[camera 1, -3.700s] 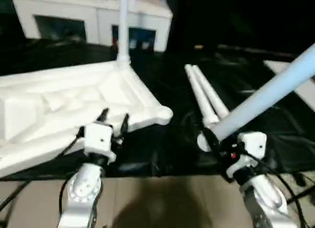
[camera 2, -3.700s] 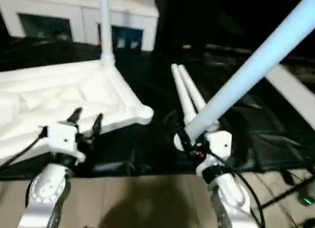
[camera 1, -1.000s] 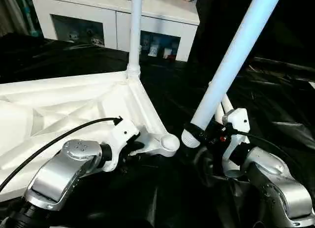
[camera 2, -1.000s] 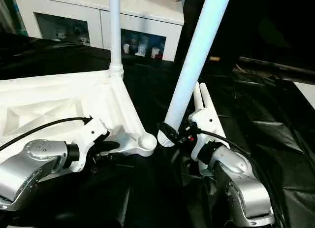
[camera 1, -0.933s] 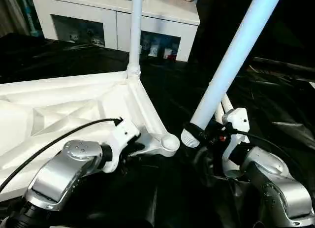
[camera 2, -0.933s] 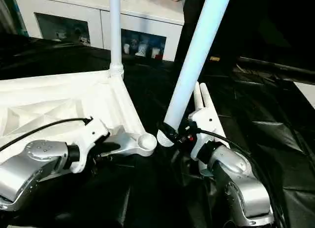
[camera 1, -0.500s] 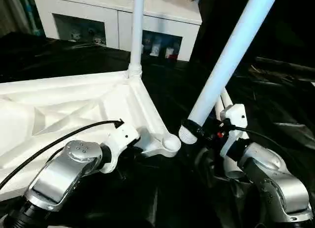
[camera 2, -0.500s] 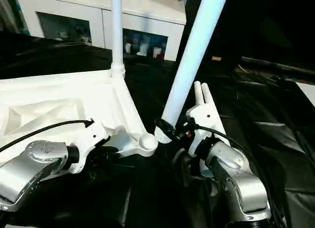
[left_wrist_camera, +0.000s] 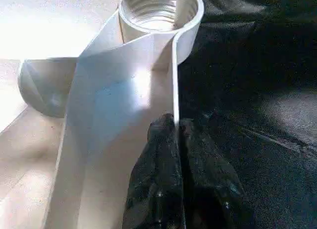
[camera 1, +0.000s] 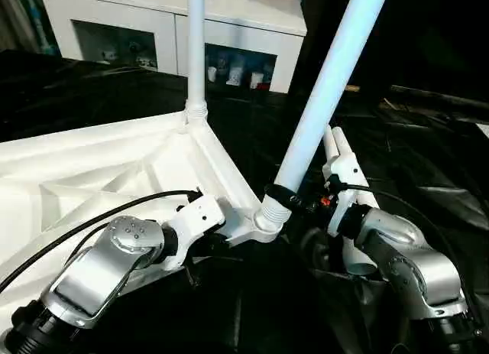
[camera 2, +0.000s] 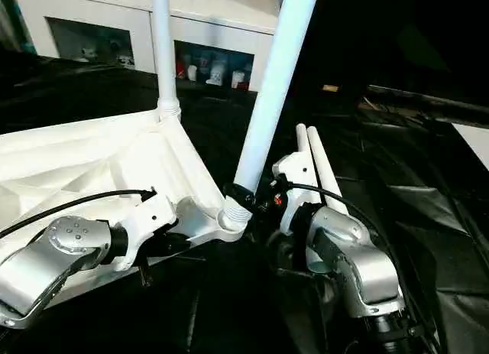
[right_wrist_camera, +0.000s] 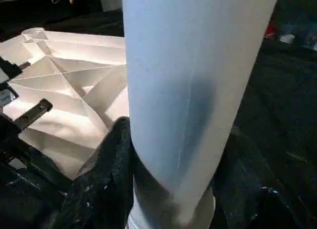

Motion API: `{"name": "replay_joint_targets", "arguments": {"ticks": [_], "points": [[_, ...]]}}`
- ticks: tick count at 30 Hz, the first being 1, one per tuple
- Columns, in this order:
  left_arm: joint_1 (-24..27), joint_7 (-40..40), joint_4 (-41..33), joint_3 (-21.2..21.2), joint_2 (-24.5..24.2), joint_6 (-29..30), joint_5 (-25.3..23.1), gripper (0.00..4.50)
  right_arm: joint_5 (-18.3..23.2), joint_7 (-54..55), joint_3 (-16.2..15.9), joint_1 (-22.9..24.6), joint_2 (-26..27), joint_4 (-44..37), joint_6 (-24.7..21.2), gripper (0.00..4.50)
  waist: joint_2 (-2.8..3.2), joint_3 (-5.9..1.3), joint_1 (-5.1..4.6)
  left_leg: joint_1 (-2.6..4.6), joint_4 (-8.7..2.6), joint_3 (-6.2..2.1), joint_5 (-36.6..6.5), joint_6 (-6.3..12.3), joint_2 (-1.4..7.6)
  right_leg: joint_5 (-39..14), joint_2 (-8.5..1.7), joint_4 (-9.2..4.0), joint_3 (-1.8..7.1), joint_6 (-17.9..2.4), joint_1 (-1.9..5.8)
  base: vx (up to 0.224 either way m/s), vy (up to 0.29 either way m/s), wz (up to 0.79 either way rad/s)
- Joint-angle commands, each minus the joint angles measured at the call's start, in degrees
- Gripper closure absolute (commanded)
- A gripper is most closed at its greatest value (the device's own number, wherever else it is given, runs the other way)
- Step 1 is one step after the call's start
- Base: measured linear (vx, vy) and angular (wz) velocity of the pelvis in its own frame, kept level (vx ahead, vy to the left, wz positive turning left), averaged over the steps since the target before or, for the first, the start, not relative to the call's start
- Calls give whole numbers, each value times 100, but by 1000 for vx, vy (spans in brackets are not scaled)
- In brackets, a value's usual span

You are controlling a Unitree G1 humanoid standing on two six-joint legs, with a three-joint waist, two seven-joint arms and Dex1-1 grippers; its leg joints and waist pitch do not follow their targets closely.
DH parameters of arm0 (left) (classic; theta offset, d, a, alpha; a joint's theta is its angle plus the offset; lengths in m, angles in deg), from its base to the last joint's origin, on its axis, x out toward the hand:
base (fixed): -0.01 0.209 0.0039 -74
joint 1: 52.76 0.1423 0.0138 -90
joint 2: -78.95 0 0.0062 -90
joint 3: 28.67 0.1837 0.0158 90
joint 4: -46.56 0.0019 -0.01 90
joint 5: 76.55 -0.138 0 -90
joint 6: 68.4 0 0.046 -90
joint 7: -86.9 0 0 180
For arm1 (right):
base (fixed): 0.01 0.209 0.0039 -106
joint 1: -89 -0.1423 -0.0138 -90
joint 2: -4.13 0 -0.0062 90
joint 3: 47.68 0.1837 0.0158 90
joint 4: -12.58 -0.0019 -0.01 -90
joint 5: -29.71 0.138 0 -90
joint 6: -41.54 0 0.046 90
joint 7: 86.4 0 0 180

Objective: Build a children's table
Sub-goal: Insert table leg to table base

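A: Item one, the table top?

B: White plastic, lying ribbed underside up on the black-draped work table. One leg stands upright in the far corner socket. The near corner socket sits at the edge closest to both grippers.

A: Left gripper?

B: Black fingers pinched together on the thin rim wall of the table top, just behind the near corner socket. Jaws closed on that rim.

A: Right gripper?

B: Clamped around the second leg close to its lower end. The leg tilts up and to the right; its ribbed lower end meets the near corner socket. How far it has entered cannot be told.

A: Remaining parts?

B: Two spare legs, lying side by side on the black cloth behind the right gripper, touching each other.

A: Background?

B: White cabinet with glass doors beyond the work table, small items on its shelves.
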Motion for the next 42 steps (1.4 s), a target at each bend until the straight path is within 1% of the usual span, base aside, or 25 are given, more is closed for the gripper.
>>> {"name": "replay_joint_targets", "arguments": {"ticks": [1, 2, 3, 4, 8, 9, 11, 13, 15, 16, 17, 18, 19, 20, 21, 22, 23, 25, 26, 28, 30, 31, 32, 37, 42], "points": [[-31, -75, 215, 131, 39, 151, -97, 395, 26, -59, 27, -117, -75, 21, -42, 266, 47, -213, 11, 7, -478, -46, -220, 108, 290, -452, -442, -425, 301, -987, 223, 0, 0, 0], [-54, -135, 237, 142, 41, 132, -149, 395, 48, -80, 20, -143, -73, 35, -58, 266, 31, -207, 8, 9, -483, -41, -270, 104, 292, -541, -440, -436, 299, -981, 217, 0, 0, 0], [-63, -168, 244, 161, 31, 105, -194, 382, 58, -93, 17, -157, -70, 47, -67, 266, 44, -206, 12, 1, -489, -50, -339, 93, 291, -690, -447, -447, 302, -935, 223, 0, 0, 0], [-64, -172, 255, 173, 22, 98, -196, 376, 56, -116, 8, -181, -68, 82, -63, 266, 49, -201, 13, 15, -494, -50, -393, 71, 302, -756, -455, -457, 302, -939, 207, 0, 0, 0], [-47, -164, 281, 171, 5, 93, -205, 373, 35, -187, -31, -245, -65, 168, -51, 266, 24, -195, 3, 6, -503, -52, -450, 42, 302, -836, -452, -462, 299, -949, 205, 0, 0, 0], [-44, -165, 281, 172, -3, 94, -212, 404, 33, -194, -34, -250, -65, 174, -50, 266, 31, -190, 7, 8, -505, -51, -493, 34, 303, -900, -454, -471, 302, -936, 200, 0, 0, 0], [-27, -192, 279, 119, 26, 95, -196, 410, 26, -212, -31, -271, -62, 204, -42, 266, 21, -191, 10, 17, -505, -47, -496, 29, 305, -892, -452, -472, 304, -933, 194, 0, 0, 0], [-30, -224, 293, 44, 83, 109, -162, 412, 24, -228, -30, -281, -62, 226, -38, 266, 13, -186, 6, -1, -513, -53, -481, 30, 305, -896, -453, -470, 302, -923, 205, 0, 0, 0], [-40, -211, 310, 38, 91, 50, -164, 442, 13, -246, -36, -285, -67, 256, -31, 266, 10, -189, -3, -7, -512, -54, -449, 35, 303, -860, -451, -465, 300, -928, 210, 0, 0, 0], [-46, -201, 319, 44, 88, 4, -173, 447, 5, -256, -40, -288, -70, 273, -26, 266, 12, -191, -2, -3, -510, -55, -433, 36, 304, -846, -455, -464, 300, -934, 208, 0, 0, 0], [-48, -160, 328, 58, 74, -32, -163, 449, -12, -269, -52, -288, -74, 301, -14, 266, 2, -192, -6, -2, -504, -52, -391, 51, 301, -784, -451, -462, 301, -943, 206, 0, 0, 0], [-38, 69, 401, 134, -5, -510, -167, 449, -43, -291, -67, -300, -72, 414, 41, 266, -26, -185, -8, -4, -504, -46, -361, 73, 301, -754, -450, -465, 303, -954, 206, 0, 0, 0], [-28, 198, 438, 166, -43, -750, -155, 449, -45, -305, -72, -308, -72, 458, 58, 266, -49, -171, 11, -8, -507, -53, -351, 118, 289, -834, -452, -492, 299, -924, 203, 0, 0, 0], [-24, 305, 477, 198, -74, -979, -161, 449, -43, -313, -72, -315, -69, 488, 67, 266, -40, -176, 3, 0, -510, -41, -374, 120, 294, -911, -452, -485, 306, -900, 197, 0, 0, 0], [-26, 515, 558, 255, -131, -1359, -161, 450, -36, -327, -70, -329, -59, 543, 80, 266, -50, -167, 11, -7, -512, -46, -372, 145, 286, -952, -452, -503, 304, -871, 198, 0, 0, 0], [-44, 576, 606, 285, -168, -1423, -181, 450, -42, -339, -72, -342, -49, 583, 93, 266, -44, -168, 17, 4, -515, -40, -385, 145, 291, -1007, -458, -499, 310, -834, 193, 0, 0, 0], [-87, 670, 723, 339, -238, -1618, -250, 450, -58, -360, -84, -366, -31, 654, 119, 266, -43, -165, 28, 15, -515, -40, -396, 166, 290, -1046, -458, -514, 310, -821, 180, 0, 0, 0], [-179, 789, 923, 381, -325, -1826, -340, 450, -76, -401, -114, -412, -3, 751, 134, 266, -22, -160, 52, 44, -519, -23, -416, 152, 299, -1063, -453, -507, 310, -838, 152, 0, 0, 0], [-255, 917, 1096, 380, -370, -2082, -376, 450, -75, -430, -139, -453, 26, 807, 129, 266, -9, -161, 67, 53, -526, -22, -414, 137, 302, -1003, -453, -496, 312, -861, 147, 0, 0, 0], [-346, 1008, 1267, 356, -386, -2229, -385, 450, -90, -459, -173, -499, 51, 868, 131, 266, -10, -173, 85, 48, -524, -19, -323, 104, 310, -672, -448, -447, 301, -926, 154, 0, 0, 0], [-435, 1124, 1434, 356, -409, -2406, -405, 450, -122, -489, -221, -546, 73, 944, 156, 266, -7, -176, 100, 48, -526, -11, -320, 88, 306, -575, -448, -433, 301, -971, 159, 0, 0, 0], [-479, 1135, 1517, 358, -419, -2440, -440, 450, -131, -512, -245, -567, 82, 977, 164, 266, -12, -179, 104, 32, -533, -15, -345, 74, 306, -594, -455, -436, 298, -970, 180, 0, 0, 0], [-499, 1138, 1553, 359, -421, -2447, -453, 450, -131, -523, -257, -577, 86, 989, 161, 266, -14, -179, 102, 27, -536, -17, -354, 61, 306, -609, -458, -433, 298, -967, 184, 0, 0, 0], [-592, 1149, 1905, 327, -380, -2647, -586, 450, -143, -616, -317, -633, 69, 1021, 146, 266, -15, -185, 114, 22, -545, -24, -504, -14, 314, -874, -479, -456, 301, -911, 188, 0, 0, 0], [-541, 1251, 1987, 247, -320, -2744, -494, 450, -194, -691, -322, -655, 7, 1089, 143, 266, -21, -176, 122, 19, -558, -28, -671, -64, 324, -1278, -498, -494, 309, -837, 176, 0, 0, 0]]}}
